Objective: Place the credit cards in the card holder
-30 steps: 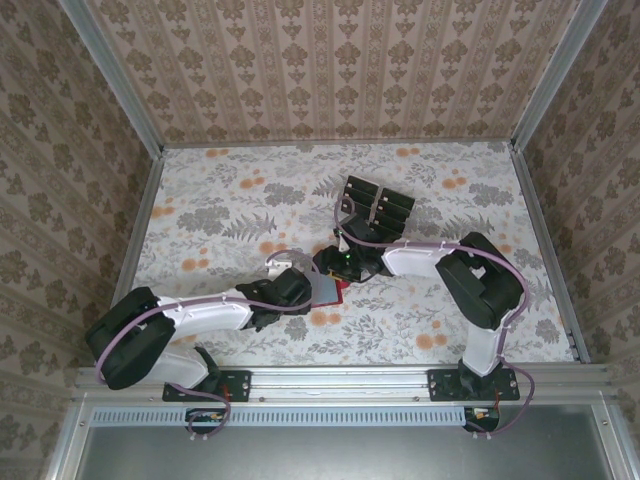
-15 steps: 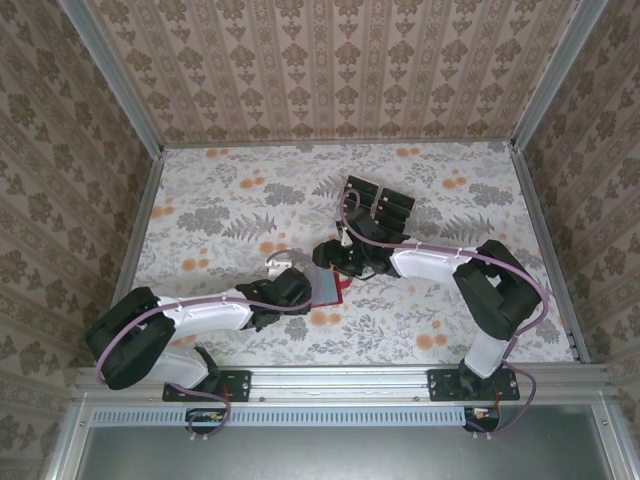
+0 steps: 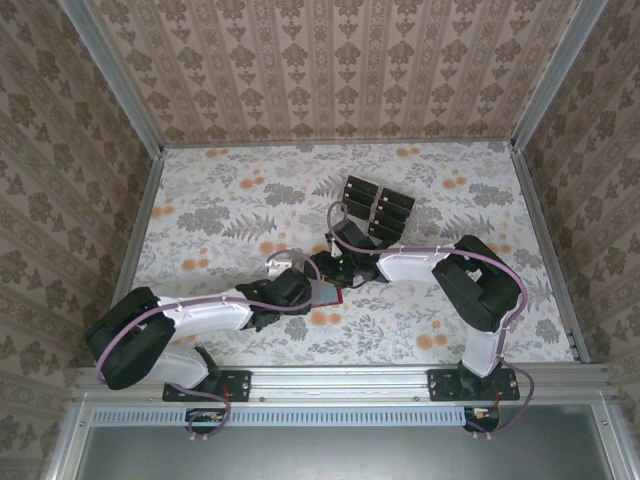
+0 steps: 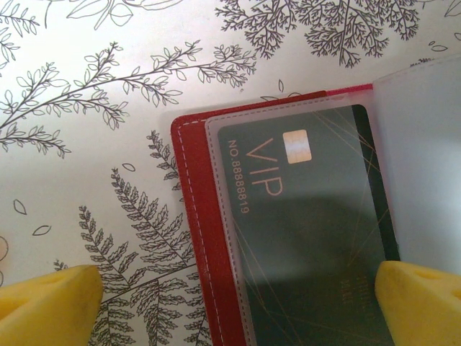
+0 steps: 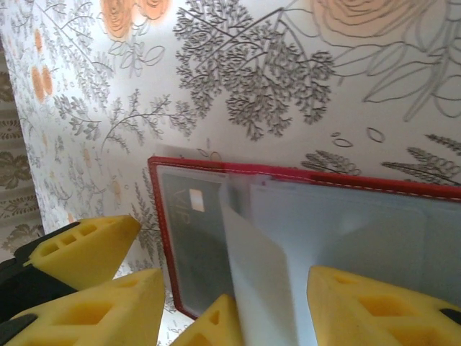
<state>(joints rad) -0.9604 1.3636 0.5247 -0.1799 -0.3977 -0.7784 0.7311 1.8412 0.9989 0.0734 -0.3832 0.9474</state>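
Nearest, the left gripper (image 4: 236, 295) straddles the open card holder (image 4: 191, 216), fingers spread wide. One card (image 4: 302, 216) is already sleeved inside. Over the holder, the right gripper (image 5: 238, 306) stands half-spread around a clear sleeve (image 5: 259, 274), pinching nothing visibly. Beyond the holder lie the remaining credit cards (image 3: 380, 208); fetching one seems next.

The top external camera hangs above and behind the near edge of the table (image 3: 220, 190), looking down and forward over the whole surface from far off. The left wrist camera looks almost straight down at the card holder (image 4: 189, 216) from very close. The right wrist camera, equally close, faces it at a lower slant. All three views share the card holder near the table's middle.
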